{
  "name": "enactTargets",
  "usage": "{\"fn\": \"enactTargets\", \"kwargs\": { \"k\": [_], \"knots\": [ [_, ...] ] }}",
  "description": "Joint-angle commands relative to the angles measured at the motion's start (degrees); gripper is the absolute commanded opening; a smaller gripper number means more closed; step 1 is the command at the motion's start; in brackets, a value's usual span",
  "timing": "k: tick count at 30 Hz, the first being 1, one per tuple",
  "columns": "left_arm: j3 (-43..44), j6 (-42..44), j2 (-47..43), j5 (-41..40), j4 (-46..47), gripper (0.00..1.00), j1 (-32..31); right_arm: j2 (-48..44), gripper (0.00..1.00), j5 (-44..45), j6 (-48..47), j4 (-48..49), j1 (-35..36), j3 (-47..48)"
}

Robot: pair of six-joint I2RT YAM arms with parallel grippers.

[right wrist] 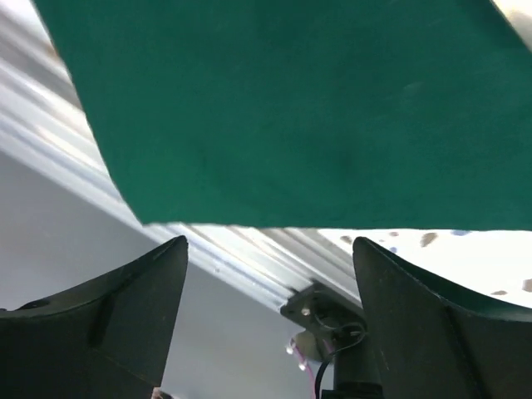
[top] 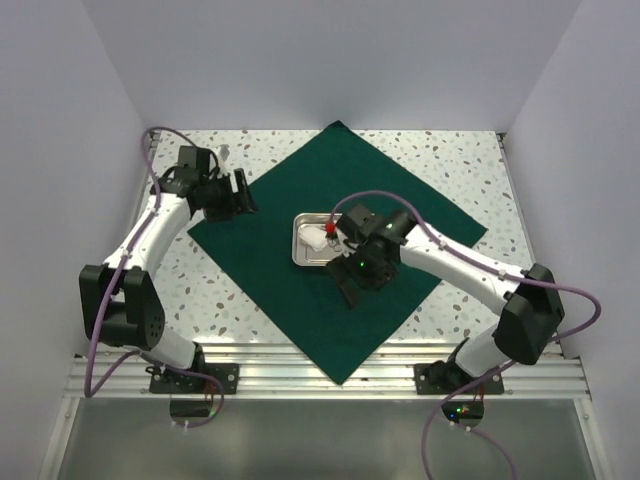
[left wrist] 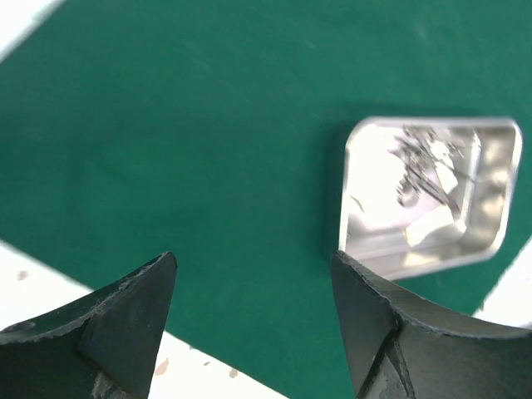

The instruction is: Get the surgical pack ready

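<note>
The dark green drape lies spread flat as a diamond on the table. A small metal tray sits at its middle with white gauze inside. In the left wrist view the tray holds blurred steel instruments on the drape. My left gripper is open and empty over the drape's left corner. My right gripper is open and empty just in front of the tray, facing the near edge above the drape's near corner.
The speckled tabletop surrounds the drape. An aluminium rail runs along the near edge and also shows in the right wrist view. White walls close in the left, back and right sides.
</note>
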Motion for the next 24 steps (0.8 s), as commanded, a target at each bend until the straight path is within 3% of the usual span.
{"fn": "enactTargets", "kwargs": {
  "k": [1, 4, 7, 13, 18, 24],
  "knots": [
    [0.4, 0.1, -1.5, -5.7, -0.1, 0.79, 2.0, -0.8, 0.83, -2.4, 2.5, 3.2, 9.0, -3.6],
    [0.7, -0.5, -1.2, -5.6, 1.3, 0.78, 2.1, 1.1, 0.77, -0.3, 4.8, 3.6, 16.8, -5.6],
    [-0.7, -1.4, -0.9, -3.5, 2.9, 0.77, 2.2, 0.6, 0.67, -0.1, 7.6, 6.5, 20.2, -9.8],
    [-2.7, -1.5, -0.2, -1.5, 2.7, 0.76, 2.2, 4.3, 0.64, -0.2, 10.4, 10.4, 29.9, -11.0],
    [-3.9, -2.4, -1.2, -0.9, 2.9, 0.76, 2.1, 6.2, 0.55, 3.5, 12.6, 14.2, 34.0, -12.1],
    [-4.9, -2.5, -4.2, -1.7, 0.8, 0.76, 2.1, 8.7, 0.53, 4.1, 14.8, 18.3, 35.6, -13.3]
  ]
}}
